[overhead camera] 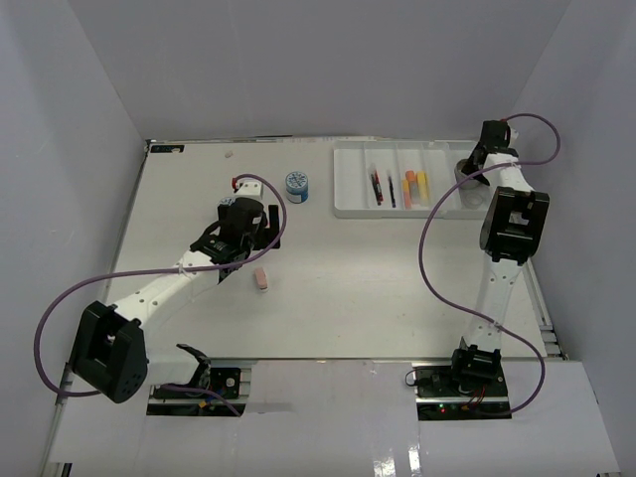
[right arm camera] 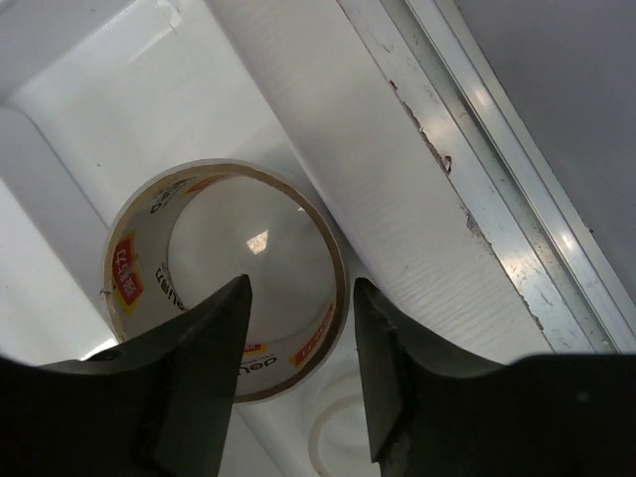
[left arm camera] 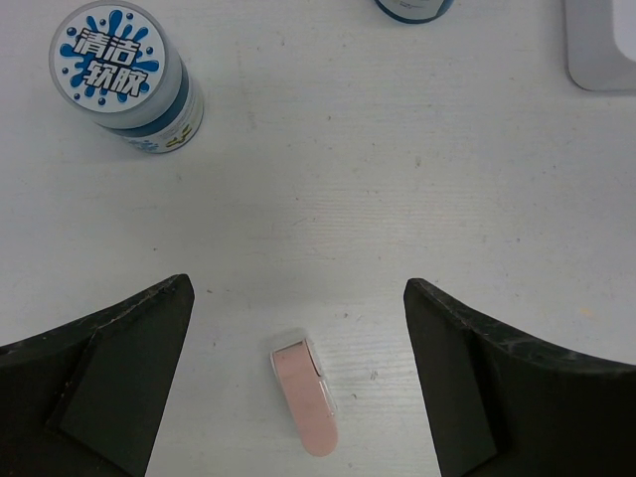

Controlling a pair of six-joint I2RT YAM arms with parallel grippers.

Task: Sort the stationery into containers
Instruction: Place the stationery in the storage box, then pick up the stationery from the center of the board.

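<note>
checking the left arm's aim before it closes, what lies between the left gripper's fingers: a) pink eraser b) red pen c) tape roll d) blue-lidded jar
a: the left wrist view shows the pink eraser lying flat between the open fingers of the left gripper, with the blue-lidded jar standing well off to one side.

Through the left wrist camera, the left end effector [left arm camera: 298, 288] has its fingers spread wide. Bare worktop [left arm camera: 397, 199] lies between and ahead of them, and only the eraser [left arm camera: 306, 397] sits in that gap. A jar [left arm camera: 124, 75] stands ahead on the left. A second jar [left arm camera: 412, 8] is at the top edge, and the tray [left arm camera: 601, 45] corner is at upper right. I see a clear lane between the jars.

The right end effector [right arm camera: 303, 288] is hemmed in. Its fingers straddle the tape roll [right arm camera: 124, 268] wall, and the tray's side wall rises just beside the outer finger.
</note>
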